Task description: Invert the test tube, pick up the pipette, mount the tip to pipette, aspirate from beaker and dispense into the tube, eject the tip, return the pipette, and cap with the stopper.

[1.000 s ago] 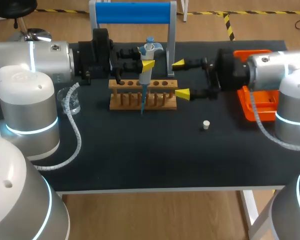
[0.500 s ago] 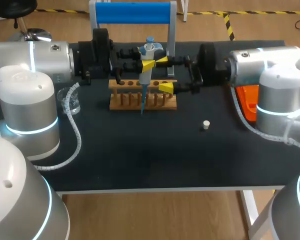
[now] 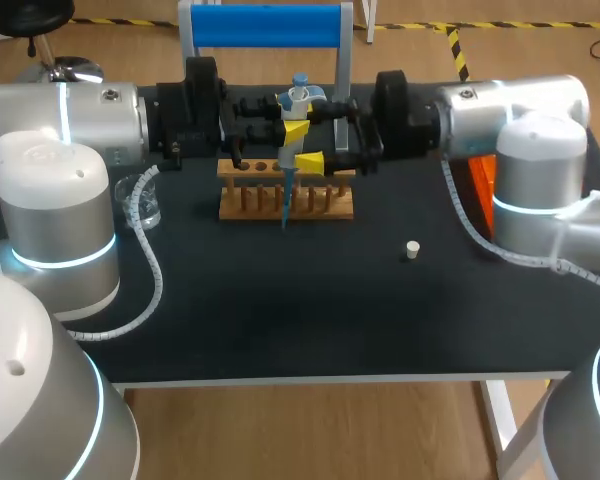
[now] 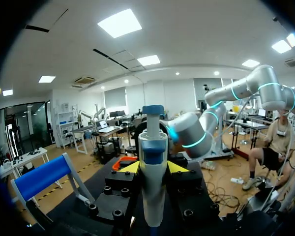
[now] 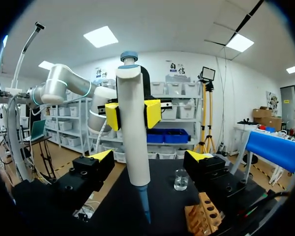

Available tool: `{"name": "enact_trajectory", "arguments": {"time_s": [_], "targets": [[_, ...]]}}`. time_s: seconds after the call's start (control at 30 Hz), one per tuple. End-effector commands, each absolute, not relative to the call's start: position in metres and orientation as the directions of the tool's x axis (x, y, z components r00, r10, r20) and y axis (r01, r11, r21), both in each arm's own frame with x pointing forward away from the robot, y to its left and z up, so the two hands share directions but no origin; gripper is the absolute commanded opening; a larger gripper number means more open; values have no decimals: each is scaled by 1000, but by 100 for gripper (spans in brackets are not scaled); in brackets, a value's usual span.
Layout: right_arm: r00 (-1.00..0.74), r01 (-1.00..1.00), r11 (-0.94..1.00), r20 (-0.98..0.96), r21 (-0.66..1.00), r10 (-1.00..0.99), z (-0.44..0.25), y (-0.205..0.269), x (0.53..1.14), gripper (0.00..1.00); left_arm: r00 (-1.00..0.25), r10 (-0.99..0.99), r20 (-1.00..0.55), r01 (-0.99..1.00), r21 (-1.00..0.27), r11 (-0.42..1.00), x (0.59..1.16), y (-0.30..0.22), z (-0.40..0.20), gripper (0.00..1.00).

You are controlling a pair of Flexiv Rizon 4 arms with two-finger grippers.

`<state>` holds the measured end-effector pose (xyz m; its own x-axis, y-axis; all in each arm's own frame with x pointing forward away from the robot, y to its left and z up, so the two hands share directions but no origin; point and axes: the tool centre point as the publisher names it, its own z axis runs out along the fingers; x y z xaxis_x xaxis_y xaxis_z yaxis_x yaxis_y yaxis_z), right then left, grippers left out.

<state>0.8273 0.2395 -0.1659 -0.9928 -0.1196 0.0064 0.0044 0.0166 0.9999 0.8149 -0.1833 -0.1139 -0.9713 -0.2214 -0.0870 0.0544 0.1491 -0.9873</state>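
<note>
The pipette [image 3: 291, 150] stands upright over the wooden rack [image 3: 325, 205] at the back of the tabletop [image 3: 280, 310], and its blue tip [image 3: 283, 208] points down in front of the rack's holes. I cannot tell whether a tube sits under it. My left fingers [image 4: 130, 168] are clamped on the pipette's body from 2 sides, below its head. I judge the hold is that low to leave the top free and keep the tip aimed straight down.

My right fingers [image 5: 101, 157] are spread wide, 1 on each side of the pipette, and neither touches it. I think the wide spread lets them slide in around the body without knocking it. Whether they are meant to take the pipette over or work it I cannot say.

The beaker [image 3: 140, 200] waits at the left, near the rack's end. The white stopper [image 3: 412, 250] lies alone on the tabletop, well apart to the right and nearer me, so capping is not yet done.

Against 1 second ago, only my right arm [image 3: 500, 110] differs. Its fingers were off the rack's right end. Half a second ago they were closer, and now they bracket the pipette. The arm also covers most of the orange tray [image 3: 480, 205]. The pipette, left fingers, beaker and stopper sit where they were.
</note>
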Motion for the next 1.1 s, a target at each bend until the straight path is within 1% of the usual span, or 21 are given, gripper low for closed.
{"name": "enact_trajectory", "arguments": {"time_s": [0.03,0.1,0.23,0.33,0.47,0.5,0.53,0.73,1.0,1.1], "targets": [[-993,6,14,8,1000,-121,-167,247,830,91,-971,-221,-88,55,-987,148,815,-183,-114,0],[-992,5,12,7,1000,-122,-166,250,830,85,-971,-221,-88,55,-987,148,815,-183,-114,0],[-992,2,7,3,1000,-128,-164,254,829,65,-971,-221,-88,55,-987,148,815,-183,-114,0],[-991,1,5,1,1000,-132,-163,257,829,64,-971,-221,-88,55,-987,148,815,-183,-114,0],[-990,0,1,0,1000,-139,-162,260,827,57,-971,-221,-88,55,-987,148,815,-183,-114,0],[-990,0,0,0,1000,-140,-162,261,826,53,-971,-221,-88,55,-987,148,815,-183,-114,0],[-990,0,-2,-1,1000,-142,-161,261,825,52,-971,-221,-88,55,-987,148,815,-183,-114,0],[-989,-5,-16,-7,1000,-145,-158,262,821,50,-971,-221,-88,55,-987,148,815,-183,-114,0],[-989,1,-34,-4,999,-148,-158,262,818,53,-971,-221,-88,55,-987,148,815,-183,-114,0],[-988,5,-42,-2,999,-153,-159,262,817,50,-971,-221,-88,55,-987,148,815,-183,-114,0]]}}
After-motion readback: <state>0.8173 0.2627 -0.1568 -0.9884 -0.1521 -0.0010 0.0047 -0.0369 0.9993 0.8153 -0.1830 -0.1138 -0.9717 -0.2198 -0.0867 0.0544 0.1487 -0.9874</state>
